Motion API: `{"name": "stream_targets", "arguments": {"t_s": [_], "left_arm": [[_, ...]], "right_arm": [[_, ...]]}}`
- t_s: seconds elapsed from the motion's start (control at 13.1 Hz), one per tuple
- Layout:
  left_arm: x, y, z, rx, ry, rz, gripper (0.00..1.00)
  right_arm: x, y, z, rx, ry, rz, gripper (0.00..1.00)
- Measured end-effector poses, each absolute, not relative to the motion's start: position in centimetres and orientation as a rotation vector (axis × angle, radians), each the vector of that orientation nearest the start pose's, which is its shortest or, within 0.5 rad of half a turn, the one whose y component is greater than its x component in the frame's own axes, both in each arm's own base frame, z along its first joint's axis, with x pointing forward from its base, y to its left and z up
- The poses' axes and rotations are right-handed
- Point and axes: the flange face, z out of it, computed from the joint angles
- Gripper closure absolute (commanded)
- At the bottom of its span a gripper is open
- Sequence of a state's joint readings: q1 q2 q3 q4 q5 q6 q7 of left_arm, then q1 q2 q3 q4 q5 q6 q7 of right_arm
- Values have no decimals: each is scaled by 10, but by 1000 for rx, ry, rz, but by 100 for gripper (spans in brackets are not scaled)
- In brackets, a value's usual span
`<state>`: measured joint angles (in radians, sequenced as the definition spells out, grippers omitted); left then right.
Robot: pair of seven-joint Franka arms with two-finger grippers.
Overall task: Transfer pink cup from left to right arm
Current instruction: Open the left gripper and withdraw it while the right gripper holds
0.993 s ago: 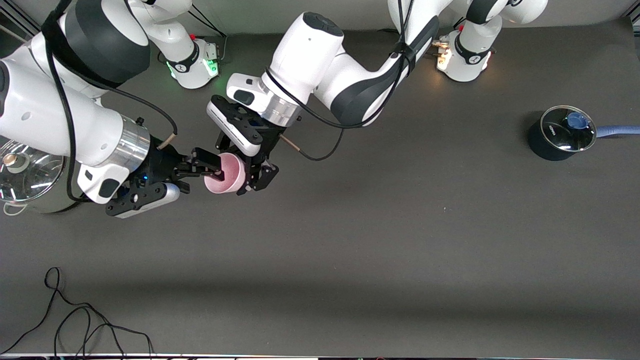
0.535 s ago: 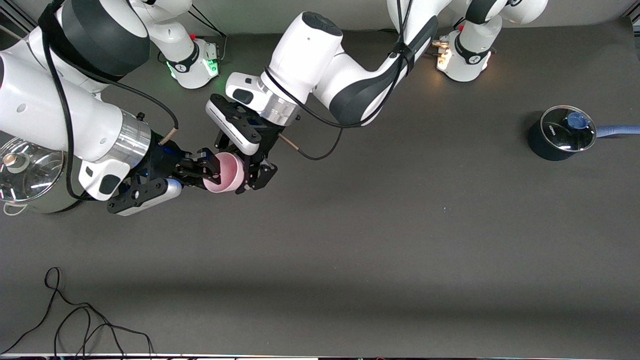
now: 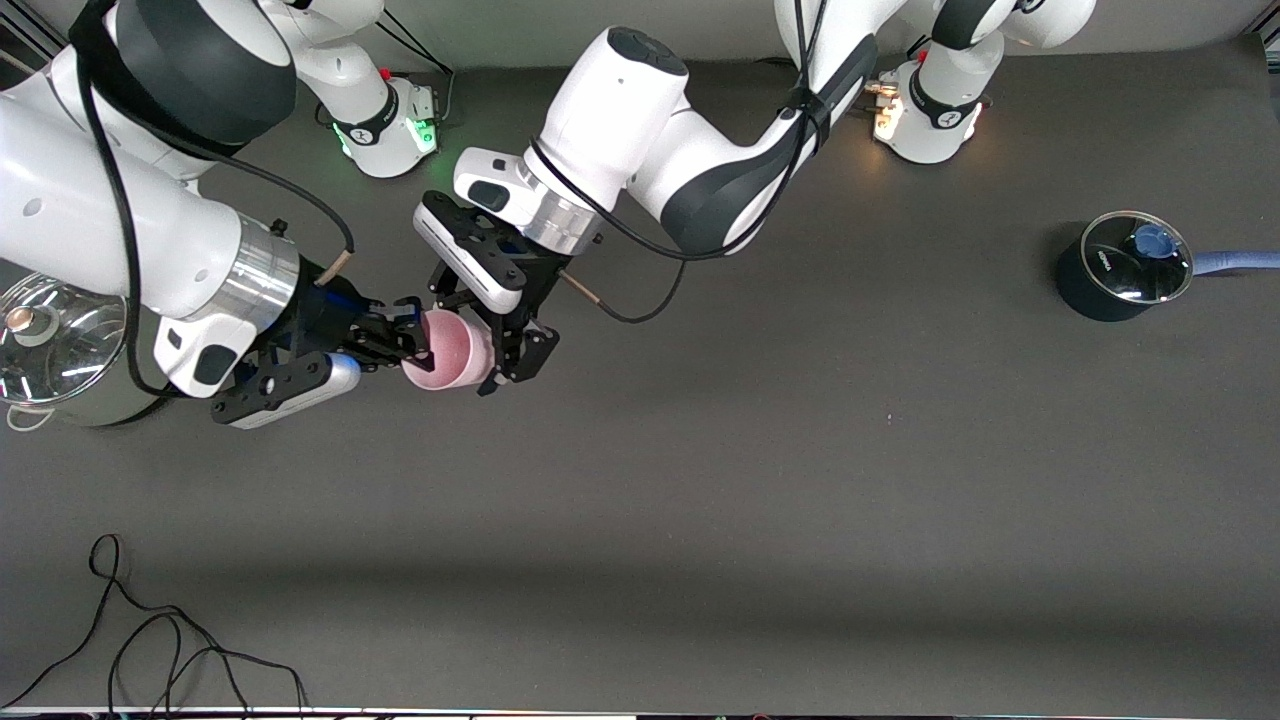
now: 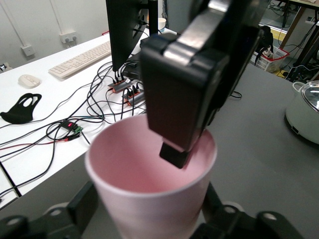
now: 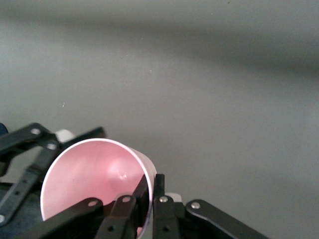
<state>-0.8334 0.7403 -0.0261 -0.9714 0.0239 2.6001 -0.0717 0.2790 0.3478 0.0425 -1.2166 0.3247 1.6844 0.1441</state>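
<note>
The pink cup (image 3: 452, 352) hangs tilted in the air over the table, toward the right arm's end, with both grippers at it. My right gripper (image 3: 425, 342) is shut on its rim, one finger (image 4: 174, 154) inside the cup (image 4: 144, 199) and the other outside. The right wrist view shows that pinch (image 5: 151, 184) on the cup's wall (image 5: 84, 174). My left gripper (image 3: 482, 335) is open. Its fingers (image 4: 82, 204) flank the cup's lower body on both sides.
A grey-green pot with a glass lid (image 3: 55, 350) stands at the right arm's end of the table, under the right arm. A dark blue pot (image 3: 1120, 268) with a long handle sits at the left arm's end. A black cable (image 3: 150, 640) lies nearest the front camera.
The right gripper came up to the cup and shut on its rim. The left gripper, shut on the cup before, has opened. The cup shifted slightly toward the right arm.
</note>
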Motion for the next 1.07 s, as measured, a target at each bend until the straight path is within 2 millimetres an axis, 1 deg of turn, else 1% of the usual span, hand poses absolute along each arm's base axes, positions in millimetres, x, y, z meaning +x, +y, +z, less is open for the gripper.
{"name": "stream_targets", "arguments": {"t_s": [0.23,0.31,0.38,0.46,0.61,0.69,0.92,1.07], "left_arm": [[538,-596,544,-2986,1242,-1391,0],[541,-592,547,-2987,1252,-1380,0],[547,-582,554,-2985,1266,-1349,0],[559,-564,564,-2977,1266,-1310,0],[589,-511,588,-2991,1273,-1207,0],[598,-488,598,-2995,1290,-1134,0],[610,-426,619,-3007,1329,-865,0],[608,-388,633,-3028,1314,-682,0]], "right_arm": [[632,232,598,-2771,-201,-93,100],[634,230,599,-2770,-193,-109,100],[637,222,599,-2778,-176,-118,100],[640,208,597,-2795,-150,-106,100],[651,169,596,-2815,-73,-124,100],[656,149,596,-2822,-37,-135,100],[666,104,596,-2867,3,-182,100],[670,80,593,-2920,39,-200,100]]}}
